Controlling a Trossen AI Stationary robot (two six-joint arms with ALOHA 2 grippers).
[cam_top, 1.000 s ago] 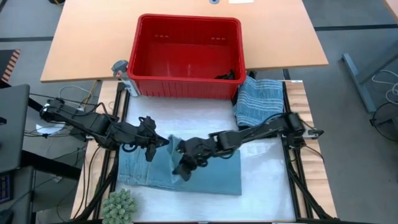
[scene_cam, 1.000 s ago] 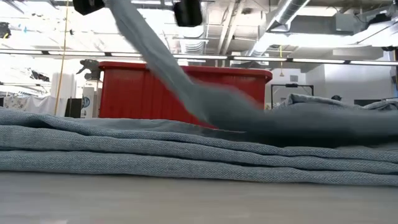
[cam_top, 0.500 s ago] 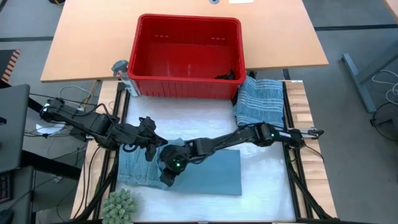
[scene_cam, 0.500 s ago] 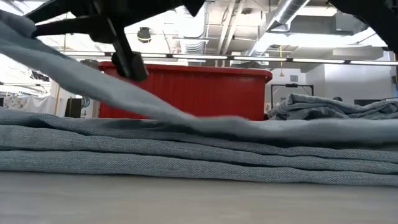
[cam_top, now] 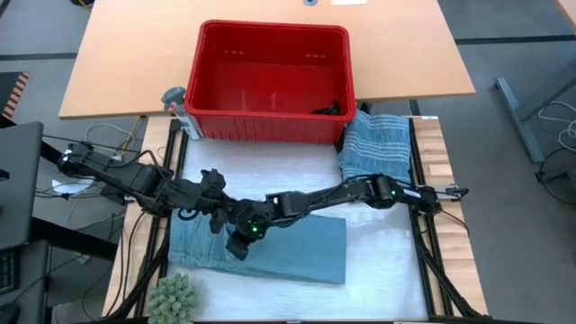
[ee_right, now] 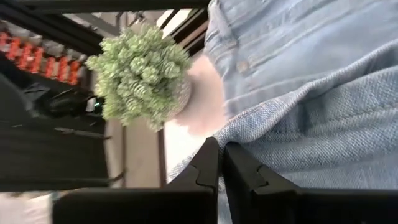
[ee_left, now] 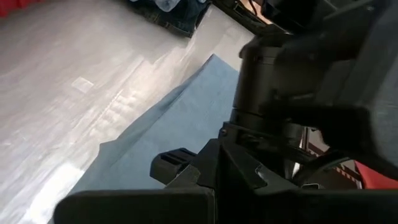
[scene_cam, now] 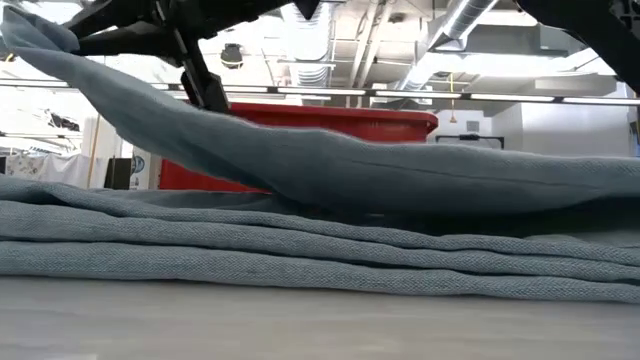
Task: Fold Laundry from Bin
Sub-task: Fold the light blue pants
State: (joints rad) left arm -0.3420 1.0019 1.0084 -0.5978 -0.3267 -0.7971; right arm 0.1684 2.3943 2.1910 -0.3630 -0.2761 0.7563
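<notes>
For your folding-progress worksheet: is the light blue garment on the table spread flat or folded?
Folded, partly: the light blue garment lies in stacked layers in the low view, with one flap lifted over them. The high view shows a compact rectangle.

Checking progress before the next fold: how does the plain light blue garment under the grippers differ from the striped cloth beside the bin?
The plain light blue garment lies partly folded at the table's near side, while the striped cloth sits bunched against the red bin. The light blue garment is plain; the striped cloth shows pale stripes. Both grippers, left and right, are at the light blue garment; the striped cloth lies untouched. Both are out of the bin, on the table.
</notes>
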